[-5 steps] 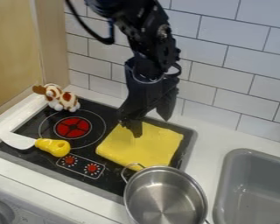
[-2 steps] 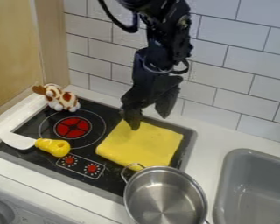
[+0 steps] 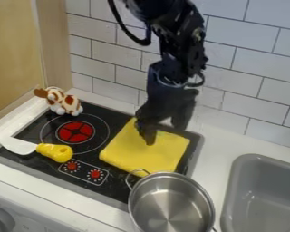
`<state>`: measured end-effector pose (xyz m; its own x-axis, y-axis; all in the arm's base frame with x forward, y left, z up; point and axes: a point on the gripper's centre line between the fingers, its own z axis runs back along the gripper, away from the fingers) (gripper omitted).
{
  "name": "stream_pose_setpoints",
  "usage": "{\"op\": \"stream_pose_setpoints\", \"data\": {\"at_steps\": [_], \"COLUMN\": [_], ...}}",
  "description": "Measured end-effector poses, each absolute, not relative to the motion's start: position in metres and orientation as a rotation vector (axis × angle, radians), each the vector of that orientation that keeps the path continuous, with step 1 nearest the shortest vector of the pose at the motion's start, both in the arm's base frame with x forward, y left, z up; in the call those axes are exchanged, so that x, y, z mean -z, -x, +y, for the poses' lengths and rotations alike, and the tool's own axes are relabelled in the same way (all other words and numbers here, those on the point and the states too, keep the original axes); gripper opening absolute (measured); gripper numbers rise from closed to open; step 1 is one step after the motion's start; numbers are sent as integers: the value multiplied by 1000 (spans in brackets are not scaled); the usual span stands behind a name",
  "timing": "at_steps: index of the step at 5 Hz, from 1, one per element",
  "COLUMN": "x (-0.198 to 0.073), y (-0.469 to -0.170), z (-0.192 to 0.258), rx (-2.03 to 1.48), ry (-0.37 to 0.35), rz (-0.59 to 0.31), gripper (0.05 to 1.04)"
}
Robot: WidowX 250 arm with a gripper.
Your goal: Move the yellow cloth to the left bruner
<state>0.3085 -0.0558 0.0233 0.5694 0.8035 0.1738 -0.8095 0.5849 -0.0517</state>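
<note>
The yellow cloth [image 3: 138, 154] lay flat on the right part of the stove [image 3: 114, 183], below the gripper [image 3: 166, 132]. The gripper was open, its two fingers apart, with nothing grasped. One fingertip hung over the upper middle of the cloth; whether it touched could not be told. The other hung farther right, by the cloth's far edge. The left burner [image 3: 75, 132] lay to the left of both cloth and gripper. The knife [image 3: 54, 152] lay on the stove at left, and the toy [image 3: 64, 102] stood at its far left corner. The pot [image 3: 170, 204] stood at the cloth's near side, left of the sink [image 3: 231, 190].
</note>
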Motion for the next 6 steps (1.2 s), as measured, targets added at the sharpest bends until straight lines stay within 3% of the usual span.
{"op": "stream_pose_setpoints", "data": {"at_steps": [6], "x": [-3], "y": [-305], "z": [-49], "rx": [-946], "ry": [-67], "rz": [-150], "gripper": [999]}}
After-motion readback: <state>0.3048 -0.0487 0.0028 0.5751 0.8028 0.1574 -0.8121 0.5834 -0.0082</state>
